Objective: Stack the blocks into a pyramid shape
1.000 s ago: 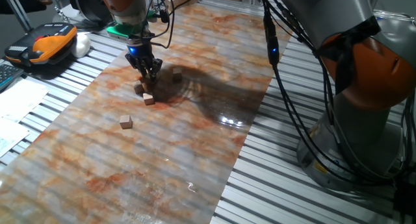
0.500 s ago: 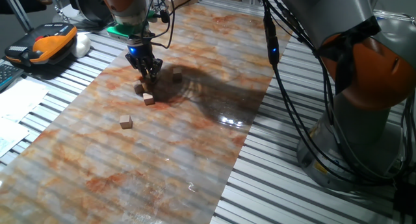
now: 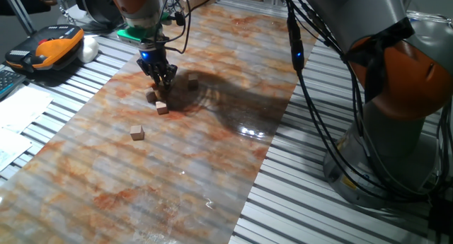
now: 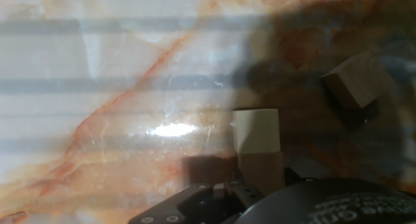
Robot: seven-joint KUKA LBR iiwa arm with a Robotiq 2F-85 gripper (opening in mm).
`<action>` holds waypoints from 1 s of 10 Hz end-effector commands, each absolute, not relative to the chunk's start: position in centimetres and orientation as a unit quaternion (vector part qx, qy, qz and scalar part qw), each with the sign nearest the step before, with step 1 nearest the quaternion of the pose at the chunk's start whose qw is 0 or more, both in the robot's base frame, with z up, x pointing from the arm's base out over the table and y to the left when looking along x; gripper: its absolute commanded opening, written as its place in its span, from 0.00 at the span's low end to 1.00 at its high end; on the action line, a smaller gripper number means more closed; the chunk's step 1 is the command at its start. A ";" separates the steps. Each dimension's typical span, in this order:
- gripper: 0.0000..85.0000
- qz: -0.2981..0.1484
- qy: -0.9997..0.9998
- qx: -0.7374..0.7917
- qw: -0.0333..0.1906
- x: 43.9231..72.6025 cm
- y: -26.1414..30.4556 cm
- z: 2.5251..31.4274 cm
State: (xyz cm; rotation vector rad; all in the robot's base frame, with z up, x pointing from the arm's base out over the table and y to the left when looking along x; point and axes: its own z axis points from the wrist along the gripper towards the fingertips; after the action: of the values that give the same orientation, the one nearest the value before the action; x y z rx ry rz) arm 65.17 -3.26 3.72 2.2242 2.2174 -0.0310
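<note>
Four blocks are countable in the fixed view on the marbled bench: a cluster block and a front block under the gripper, one far block at 2 o'clock, one lone block at 7 o'clock; others may be hidden. I cannot tell whether the fingers pinch anything; the hand view shows a block with a pale lit face and a darker shaded face.

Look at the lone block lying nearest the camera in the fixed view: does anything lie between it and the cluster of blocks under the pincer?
Nothing visible does. The lone block lies apart on the marbled mat, and only bare mat separates it from the cluster beneath the pincer.
</note>
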 end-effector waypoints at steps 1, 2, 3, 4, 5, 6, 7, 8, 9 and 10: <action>0.00 -0.009 0.706 0.709 0.000 65.2 -3.3 3.7; 0.00 -0.006 0.705 0.709 0.000 65.2 -3.3 3.7; 0.00 -0.003 0.705 0.709 0.000 65.2 -3.3 3.8; 0.00 -0.001 0.702 0.712 -0.001 65.2 -3.3 3.8; 0.00 0.002 0.701 0.713 -0.001 65.2 -3.3 3.8; 0.00 0.003 0.701 0.713 -0.001 65.2 -3.3 3.8; 0.00 0.004 0.700 0.714 -0.001 65.2 -3.3 3.8; 0.00 0.004 0.698 0.716 -0.002 65.2 -3.3 3.8; 0.00 0.013 0.696 0.718 -0.002 65.2 -3.3 3.8; 0.20 0.018 0.694 0.720 -0.003 65.2 -3.3 3.8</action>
State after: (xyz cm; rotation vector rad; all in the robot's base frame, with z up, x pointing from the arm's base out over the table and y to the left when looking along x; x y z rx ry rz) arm 65.16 -3.31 3.84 2.2666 2.1828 0.0581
